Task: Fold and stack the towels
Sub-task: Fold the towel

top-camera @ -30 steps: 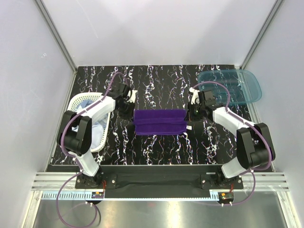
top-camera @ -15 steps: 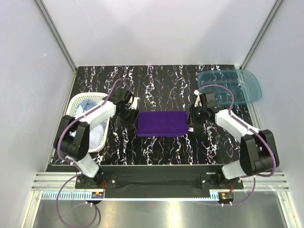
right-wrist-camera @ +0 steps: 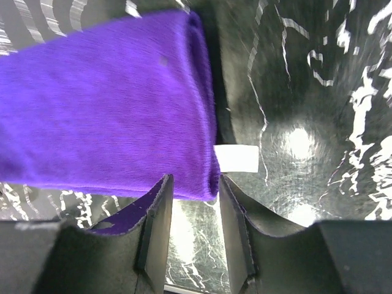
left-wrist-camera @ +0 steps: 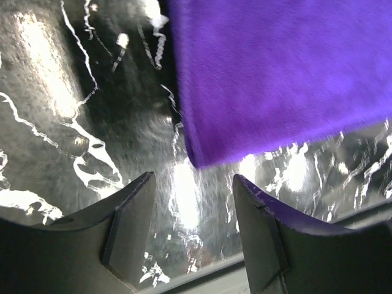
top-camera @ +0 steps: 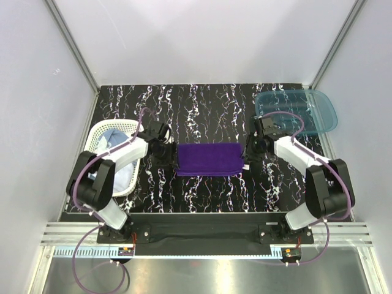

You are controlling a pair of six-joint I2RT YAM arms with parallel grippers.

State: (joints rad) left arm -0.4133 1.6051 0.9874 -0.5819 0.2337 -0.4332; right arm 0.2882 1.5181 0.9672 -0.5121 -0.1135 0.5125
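A deep purple towel [top-camera: 208, 159] lies folded flat on the black marbled table, midway between the arms. My left gripper [top-camera: 169, 158] stands at its left end, open, the near left corner of the purple towel [left-wrist-camera: 275, 79] just beyond the empty fingers. My right gripper [top-camera: 248, 157] stands open at the right end. The purple towel's folded edge [right-wrist-camera: 122, 116] and its white tag [right-wrist-camera: 237, 158] lie just past the fingertips, nothing pinched. A light blue towel [top-camera: 119, 156] is bunched in the white basket [top-camera: 98, 131] at the left.
A translucent teal bin [top-camera: 300, 111] sits at the back right corner of the table [top-camera: 208, 110]. White walls and metal frame posts close in the table on three sides. The arm bases stand on the rail along the near edge.
Both grippers have opened and let go of the purple towel, which went from a loosely held fold with two layers showing to a flat folded rectangle. Both have drawn slightly down toward the near corners.
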